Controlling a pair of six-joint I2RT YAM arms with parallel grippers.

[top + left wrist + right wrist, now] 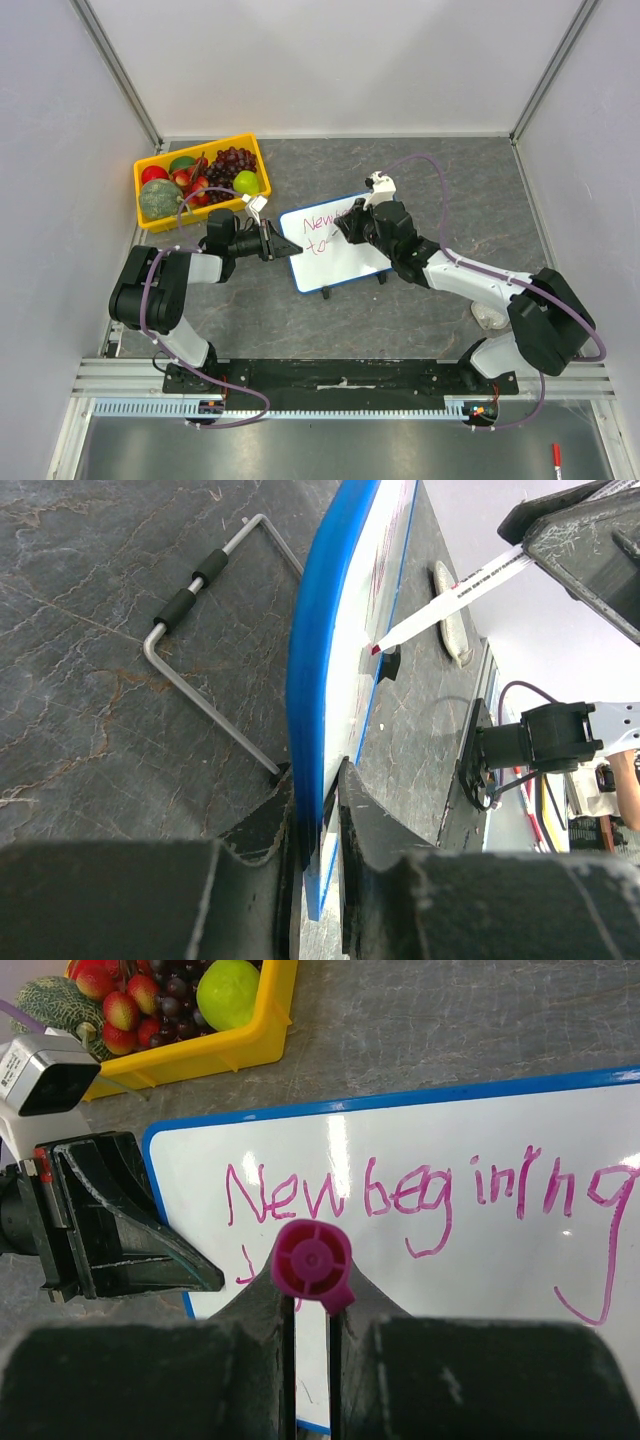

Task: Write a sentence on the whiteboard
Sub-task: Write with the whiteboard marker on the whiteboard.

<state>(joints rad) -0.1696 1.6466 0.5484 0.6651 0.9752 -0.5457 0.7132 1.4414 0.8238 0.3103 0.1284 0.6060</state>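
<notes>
At the far left stands a yellow plastic tray (195,149) of fruit, well apart from the work. The left pincer (318,780) is narrowed onto the left edge of the small blue-framed whiteboard (345,262). The board is propped tilted on its bent wire stand (190,585) at the middle of the bench (420,170), between the two arms. The pink handwritten sentence (400,1195) is only partly laid down: a top line and the start of a second. The pink-capped white marker (312,1263) is clamped in the shut right pincer (312,1295), its tip at the board face.

Only a thin strip of frame is pinched. If the tip is pressed hard, the board could be pivoted or pushed back on its stand, and strokes would be skewed. The marker could be twisted in the jaws by drag. Fresh ink could be smeared if the right pincer is passed over the top line.
</notes>
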